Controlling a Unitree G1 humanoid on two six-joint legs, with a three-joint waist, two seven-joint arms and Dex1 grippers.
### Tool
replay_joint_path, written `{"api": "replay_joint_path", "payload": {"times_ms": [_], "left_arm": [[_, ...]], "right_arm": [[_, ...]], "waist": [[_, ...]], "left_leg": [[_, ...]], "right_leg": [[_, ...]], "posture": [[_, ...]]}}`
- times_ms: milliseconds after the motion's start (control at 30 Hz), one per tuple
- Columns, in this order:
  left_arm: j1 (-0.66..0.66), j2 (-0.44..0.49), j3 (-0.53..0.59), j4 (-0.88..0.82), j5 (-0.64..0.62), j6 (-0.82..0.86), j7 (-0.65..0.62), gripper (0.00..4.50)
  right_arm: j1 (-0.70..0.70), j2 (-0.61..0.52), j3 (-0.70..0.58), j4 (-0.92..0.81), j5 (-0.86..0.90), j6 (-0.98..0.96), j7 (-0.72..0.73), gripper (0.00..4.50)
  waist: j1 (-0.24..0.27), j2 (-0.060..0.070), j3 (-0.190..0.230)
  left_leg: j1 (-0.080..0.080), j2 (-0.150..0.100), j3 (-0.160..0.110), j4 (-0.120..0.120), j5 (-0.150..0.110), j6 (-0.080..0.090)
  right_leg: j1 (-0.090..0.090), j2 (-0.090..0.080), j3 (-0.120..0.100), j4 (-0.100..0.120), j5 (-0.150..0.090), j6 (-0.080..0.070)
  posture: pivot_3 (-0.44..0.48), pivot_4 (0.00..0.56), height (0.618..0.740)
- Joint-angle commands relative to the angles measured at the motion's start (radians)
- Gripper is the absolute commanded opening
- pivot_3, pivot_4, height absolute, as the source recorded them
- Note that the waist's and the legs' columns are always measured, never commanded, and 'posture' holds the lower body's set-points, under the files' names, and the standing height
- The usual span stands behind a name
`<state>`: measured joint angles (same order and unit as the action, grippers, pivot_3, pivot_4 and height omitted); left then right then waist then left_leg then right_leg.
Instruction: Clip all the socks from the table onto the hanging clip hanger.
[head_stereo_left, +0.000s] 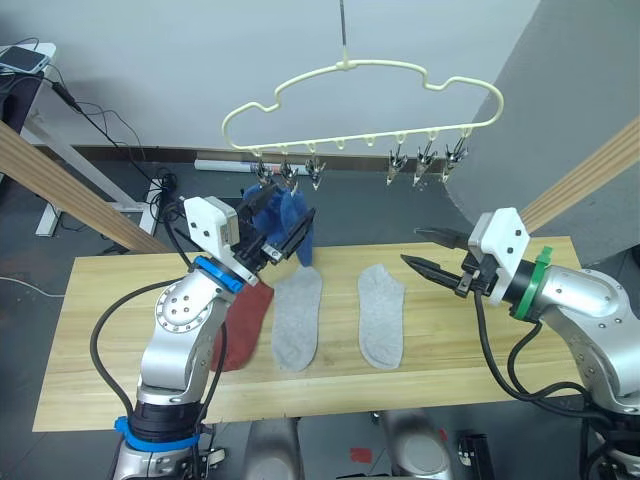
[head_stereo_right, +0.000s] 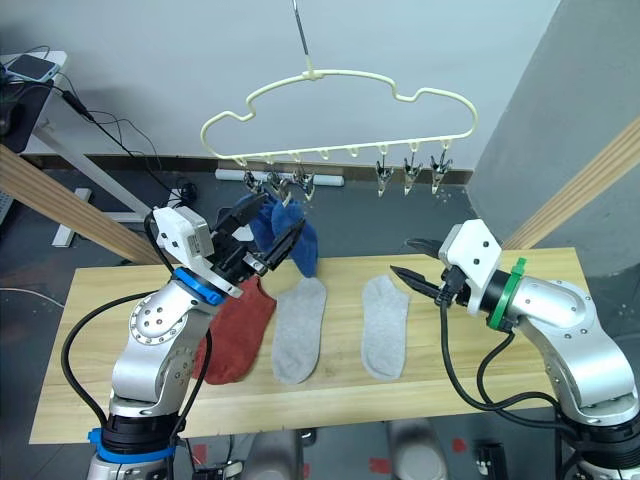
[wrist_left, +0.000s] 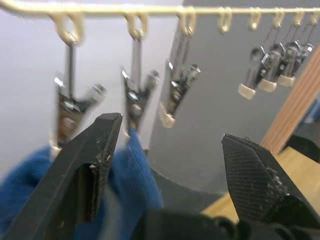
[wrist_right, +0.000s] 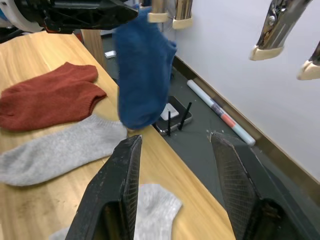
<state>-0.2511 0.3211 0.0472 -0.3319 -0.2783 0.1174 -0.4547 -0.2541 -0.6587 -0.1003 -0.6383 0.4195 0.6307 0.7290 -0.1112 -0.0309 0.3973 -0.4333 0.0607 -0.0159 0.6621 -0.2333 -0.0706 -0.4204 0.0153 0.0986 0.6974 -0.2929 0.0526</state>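
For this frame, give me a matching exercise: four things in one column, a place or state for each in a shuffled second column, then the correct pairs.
Things:
1. blue socks
2. grey socks
3. rust-red socks
4. right gripper

Places or states:
A. open, above the table, holding nothing
B. hanging from the clip hanger
C. flat on the table's middle, side by side but apart
D. on the table behind the left arm

Pairs: 1-B, 2-C, 3-D, 4-A
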Motion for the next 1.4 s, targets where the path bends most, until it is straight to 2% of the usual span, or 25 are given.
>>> {"api": "replay_joint_path", "payload": {"times_ms": [33,167,800,1400], "left_arm": [[-0.006,-0.021,-0.008,-0.036,0.014,-0.042,0.019,3.21],[-0.033,-0.034,-0.021,-0.014,0.026,-0.042,0.021,2.1],[-0.121,-0.098,-0.044,0.081,0.049,-0.056,0.057,2.1],[-0.181,-0.144,-0.036,0.111,0.062,-0.054,0.104,2.1]], "right_arm": [[0.007,-0.013,-0.054,-0.072,0.051,0.044,-0.035,2.27],[0.023,-0.021,-0.065,-0.091,0.067,0.067,-0.055,2.27],[0.02,-0.073,-0.125,-0.112,0.176,0.129,-0.083,2.27],[-0.026,-0.094,-0.13,-0.081,0.243,0.126,-0.071,2.27]], "waist": [[-0.001,0.0,0.0],[-0.002,0.0,0.0],[-0.004,0.0,0.0],[-0.007,0.0,0.0]], "left_leg": [[0.0,0.0,0.0,0.0,0.0,0.0],[0.0,0.0,0.0,0.0,0.0,0.0],[0.0,0.0,0.0,0.0,0.0,0.0],[0.0,0.0,0.0,0.001,0.0,0.0]], "right_leg": [[0.0,0.0,0.0,0.0,0.0,0.0],[0.0,0.0,0.0,0.0,0.0,0.0],[0.0,0.0,0.0,0.0,0.0,0.0],[0.0,0.0,0.0,0.0,0.0,0.0]], "posture": [[-0.244,0.357,0.73],[-0.253,0.355,0.73],[-0.284,0.355,0.73],[-0.294,0.361,0.73]]}}
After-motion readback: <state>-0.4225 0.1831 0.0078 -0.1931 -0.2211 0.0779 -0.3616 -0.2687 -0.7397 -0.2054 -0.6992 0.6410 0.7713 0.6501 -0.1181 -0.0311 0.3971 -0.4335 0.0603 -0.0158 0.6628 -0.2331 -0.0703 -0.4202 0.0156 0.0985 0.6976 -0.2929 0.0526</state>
